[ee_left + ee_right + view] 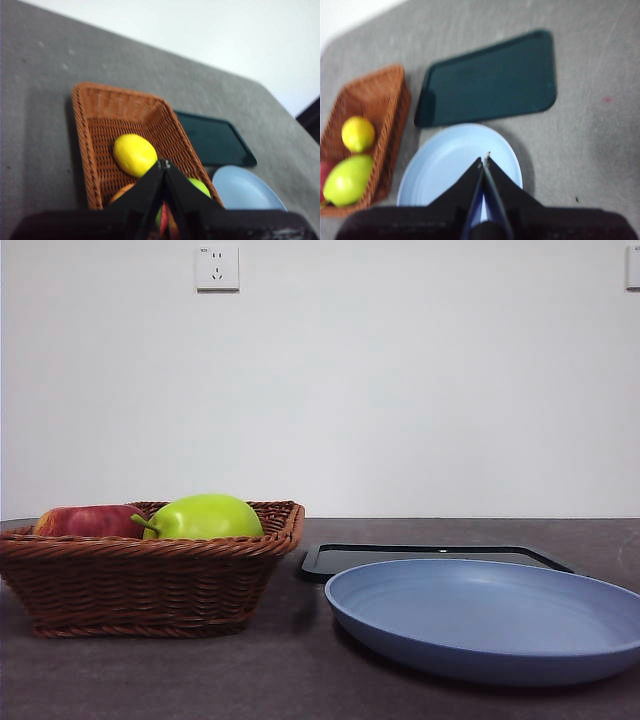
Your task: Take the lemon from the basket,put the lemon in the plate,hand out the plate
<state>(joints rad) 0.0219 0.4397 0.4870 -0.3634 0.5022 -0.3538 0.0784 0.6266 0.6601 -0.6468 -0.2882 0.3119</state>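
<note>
The yellow lemon [134, 154] lies in the brown wicker basket [102, 112], also seen in the right wrist view [358, 133]; in the front view the basket [140, 575] hides it. The light-blue plate [490, 615] sits empty to the right of the basket. My left gripper [164, 162] is shut and empty, held high, short of the basket. My right gripper [485, 159] is shut and empty, held high, short of the plate [450, 165]. Neither gripper shows in the front view.
A bright-green pear [205, 517] and a red apple [88, 521] share the basket with the lemon. A flat black tray [430, 558] lies behind the plate. The table is dark grey, with a white wall behind it.
</note>
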